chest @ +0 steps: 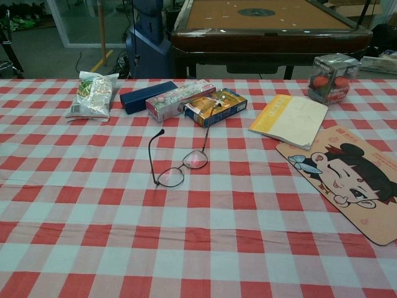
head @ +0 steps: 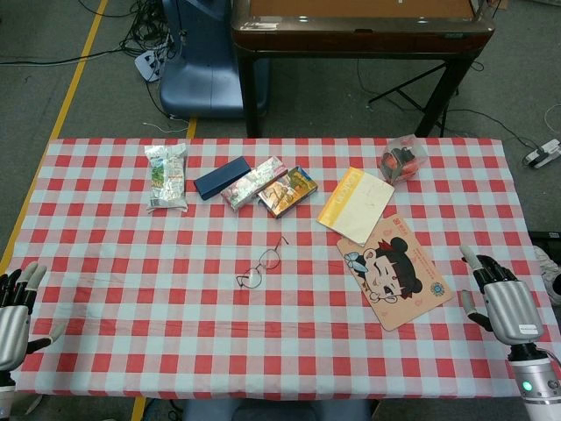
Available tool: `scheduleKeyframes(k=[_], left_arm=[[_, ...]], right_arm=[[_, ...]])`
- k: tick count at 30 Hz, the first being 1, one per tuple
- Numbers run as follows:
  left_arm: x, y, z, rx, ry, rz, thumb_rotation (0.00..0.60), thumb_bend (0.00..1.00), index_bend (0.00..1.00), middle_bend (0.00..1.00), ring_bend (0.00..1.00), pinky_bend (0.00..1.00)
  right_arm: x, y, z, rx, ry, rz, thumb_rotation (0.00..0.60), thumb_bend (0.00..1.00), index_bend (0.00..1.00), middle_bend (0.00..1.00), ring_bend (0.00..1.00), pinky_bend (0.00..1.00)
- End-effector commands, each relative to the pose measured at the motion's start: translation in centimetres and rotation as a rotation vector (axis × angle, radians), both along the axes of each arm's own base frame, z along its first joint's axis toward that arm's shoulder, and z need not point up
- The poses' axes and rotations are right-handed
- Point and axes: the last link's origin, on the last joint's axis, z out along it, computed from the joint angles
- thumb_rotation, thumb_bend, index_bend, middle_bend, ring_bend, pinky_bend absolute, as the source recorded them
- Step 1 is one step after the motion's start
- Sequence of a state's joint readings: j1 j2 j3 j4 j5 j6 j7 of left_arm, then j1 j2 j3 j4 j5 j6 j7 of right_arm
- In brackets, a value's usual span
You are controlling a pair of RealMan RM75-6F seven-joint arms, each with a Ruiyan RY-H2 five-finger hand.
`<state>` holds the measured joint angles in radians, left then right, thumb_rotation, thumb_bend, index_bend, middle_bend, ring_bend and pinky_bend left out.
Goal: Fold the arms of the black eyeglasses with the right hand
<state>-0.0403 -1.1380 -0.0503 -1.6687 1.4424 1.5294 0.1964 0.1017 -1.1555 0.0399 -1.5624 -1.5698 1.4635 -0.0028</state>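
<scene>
The black eyeglasses point(head: 261, 266) point(chest: 182, 164) lie on the checked tablecloth near the table's middle, both arms unfolded and pointing away from me. My right hand point(head: 500, 294) hovers at the table's right edge, far from the glasses, fingers spread and holding nothing. At the left edge my left hand point(head: 16, 303) also shows its fingers apart and empty. Neither hand appears in the chest view.
A cartoon mouse pad point(head: 396, 272) lies between the glasses and my right hand, with a yellow-edged notebook point(head: 356, 203) behind it. Further back sit a snack bag point(head: 166, 175), a dark blue case point(head: 221, 178), two boxes point(head: 272, 186) and a small packet point(head: 402, 160).
</scene>
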Motion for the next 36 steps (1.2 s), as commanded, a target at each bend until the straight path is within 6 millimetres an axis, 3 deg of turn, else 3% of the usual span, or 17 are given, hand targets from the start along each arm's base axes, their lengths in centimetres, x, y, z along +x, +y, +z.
scheduleKeyframes(k=[1, 15, 20, 23, 27, 29, 32, 36], left_arm=[[-0.1, 0.0, 0.0, 0.0, 0.001, 0.003, 0.6, 0.16, 0.0, 0.0, 0.0, 0.0], [-0.5, -0.1, 0.0, 0.008, -0.003, 0.012, 0.6, 0.16, 0.0, 0.0, 0.0, 0.0], [-0.6, -0.1, 0.1, 0.009, -0.004, 0.013, 0.6, 0.16, 0.0, 0.0, 0.0, 0.0], [-0.7, -0.2, 0.1, 0.01, -0.006, 0.015, 0.6, 0.16, 0.0, 0.0, 0.0, 0.0], [-0.7, -0.3, 0.1, 0.008, -0.006, 0.016, 0.6, 0.16, 0.0, 0.0, 0.0, 0.0], [-0.7, -0.3, 0.2, 0.007, -0.005, 0.016, 0.6, 0.16, 0.0, 0.0, 0.0, 0.0], [-0.7, -0.3, 0.2, 0.008, -0.004, 0.015, 0.6, 0.16, 0.0, 0.0, 0.0, 0.0], [-0.8, -0.3, 0.3, 0.009, -0.002, 0.018, 0.6, 0.16, 0.0, 0.0, 0.0, 0.0]], right_arm=[[0.1, -0.1, -0.3, 0.023, 0.001, 0.011, 0.6, 0.45, 0.0, 0.24, 0.17, 0.32], [1.0, -0.5, -1.0, 0.049, -0.005, 0.06, 0.6, 0.46, 0.0, 0.25, 0.17, 0.32], [1.9, -1.4, -1.5, 0.055, -0.004, 0.088, 0.6, 0.46, 0.0, 0.27, 0.19, 0.32], [3.0, -2.6, -2.3, 0.068, -0.015, 0.118, 0.6, 0.46, 0.0, 0.33, 0.25, 0.32], [4.7, -4.3, -3.7, 0.099, -0.028, 0.162, 0.6, 0.46, 0.0, 0.48, 0.46, 0.42], [5.7, -5.2, -4.6, 0.123, -0.033, 0.181, 0.6, 0.47, 0.0, 0.6, 0.62, 0.56], [7.1, -6.4, -6.0, 0.171, -0.035, 0.205, 0.6, 0.55, 0.0, 0.81, 0.85, 0.78], [9.3, -7.9, -8.3, 0.27, -0.048, 0.23, 0.6, 0.69, 0.0, 0.95, 0.99, 0.92]])
